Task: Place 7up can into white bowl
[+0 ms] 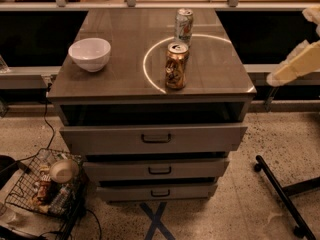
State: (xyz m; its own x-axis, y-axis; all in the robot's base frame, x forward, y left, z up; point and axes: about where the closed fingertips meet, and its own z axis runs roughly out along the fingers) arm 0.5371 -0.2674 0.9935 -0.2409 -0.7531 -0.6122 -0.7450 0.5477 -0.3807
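Observation:
The 7up can (184, 26) stands upright at the back of the cabinet top (120, 79), right of centre. It is silvery with green markings. The white bowl (90, 53) sits empty on the left side of the top, well apart from the can. My gripper (298, 64) shows as cream-coloured parts at the right edge of the view. It is off the right side of the cabinet, away from the can and holding nothing that I can see.
A brown-gold soda can (176, 65) stands in front of the 7up can, on a ring of light. The cabinet has three drawers (156, 138), the upper ones pulled out slightly. A wire basket (47, 186) with clutter and a tan bowl sits on the floor at left. A black stand leg (280, 194) lies at right.

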